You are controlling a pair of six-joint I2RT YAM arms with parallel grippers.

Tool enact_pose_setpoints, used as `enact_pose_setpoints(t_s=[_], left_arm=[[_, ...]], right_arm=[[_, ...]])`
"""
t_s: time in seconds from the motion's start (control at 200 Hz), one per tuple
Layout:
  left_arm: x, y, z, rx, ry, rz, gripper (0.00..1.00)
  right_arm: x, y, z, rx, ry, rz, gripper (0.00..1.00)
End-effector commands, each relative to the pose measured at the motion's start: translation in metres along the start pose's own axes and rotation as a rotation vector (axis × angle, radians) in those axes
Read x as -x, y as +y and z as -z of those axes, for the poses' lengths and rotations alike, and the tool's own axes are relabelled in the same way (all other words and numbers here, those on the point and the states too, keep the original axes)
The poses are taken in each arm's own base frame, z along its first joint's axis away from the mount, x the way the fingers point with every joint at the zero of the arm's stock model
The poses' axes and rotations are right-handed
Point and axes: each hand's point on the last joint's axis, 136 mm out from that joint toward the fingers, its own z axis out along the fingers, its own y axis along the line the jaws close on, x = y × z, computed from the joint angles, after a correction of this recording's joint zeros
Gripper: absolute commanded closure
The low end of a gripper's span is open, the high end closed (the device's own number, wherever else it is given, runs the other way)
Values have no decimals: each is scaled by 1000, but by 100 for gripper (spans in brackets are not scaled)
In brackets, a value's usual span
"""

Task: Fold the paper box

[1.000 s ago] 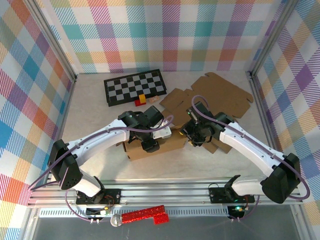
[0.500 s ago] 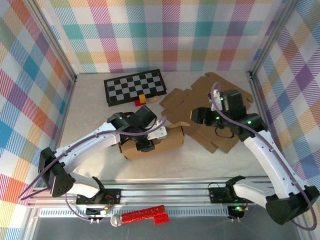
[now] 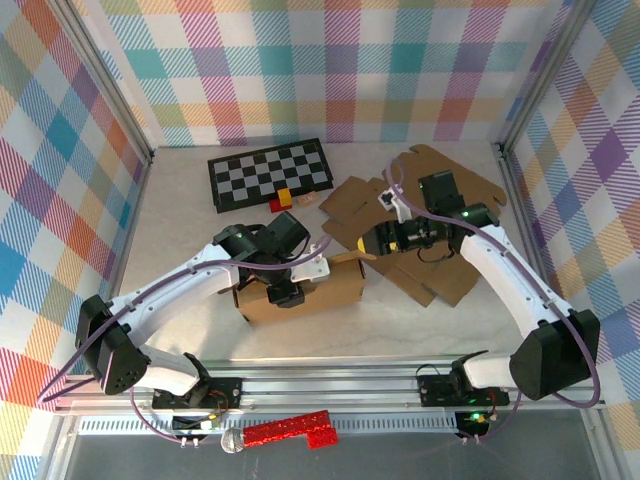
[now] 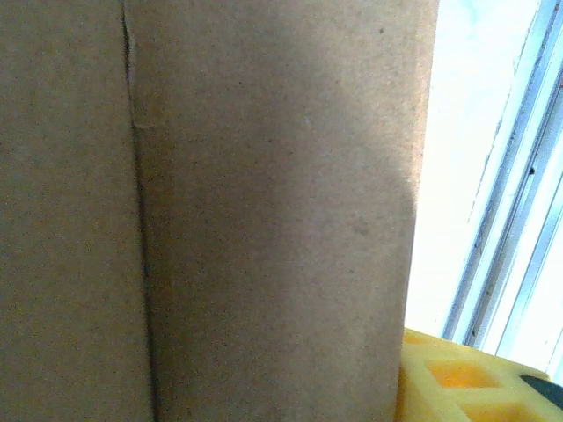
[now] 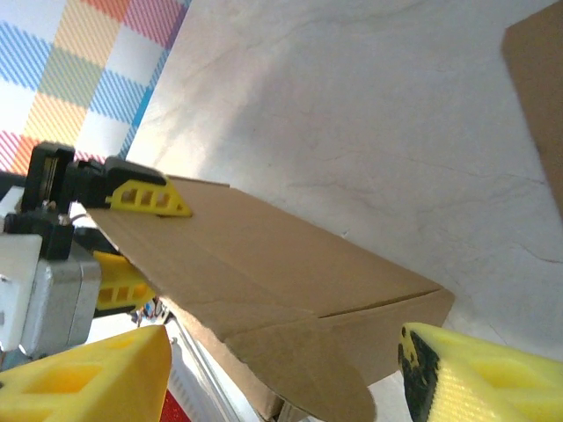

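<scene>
Left gripper (image 3: 284,292): we hold it clamped on paper box (image 3: 325,288), centre of overhead frame, with yellow fingers (image 5: 148,197) on either side of cardboard panel. Right gripper (image 3: 374,238): hangs just right of box, jaws wide apart, nothing between them. Box body looks squared up, but rounded end flap (image 5: 299,369) sticks out loose. We judge task roughly midway, with flaps not yet tucked and closed. Flat cardboard blanks (image 3: 440,190) lie upper right.

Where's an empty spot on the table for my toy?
Bare table lies left of the checkerboard, and in front of the paper box toward the rail. It's crowded in the middle and back right, around the box and flat cardboard.
</scene>
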Motion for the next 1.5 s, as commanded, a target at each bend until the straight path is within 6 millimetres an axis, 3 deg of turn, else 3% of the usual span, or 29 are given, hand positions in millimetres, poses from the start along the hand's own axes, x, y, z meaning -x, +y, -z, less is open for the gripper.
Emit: enact_pose_setpoints(t_s=[0.0,0.205,0.39,0.635,1.105,1.495], left_arm=[[-4,-5,1,-35,10,-17,49],[-3,-3,0,-36,9,-13,49],[-3,-2,0,-37,10,-11,48],[-2,-3,0,-45,9,-9,48],[1,-4,0,-54,6,-7,48],[3,0,0,-42,2,6,48]], right_arm=[[-7,16,-5,49,41,69,33],[-20,19,-7,39,76,72,36],[-27,20,-1,-29,86,97,44],[-38,7,0,-147,125,119,59],[-29,-6,-5,-317,171,180,78],[-30,-10,-14,-448,218,170,100]])
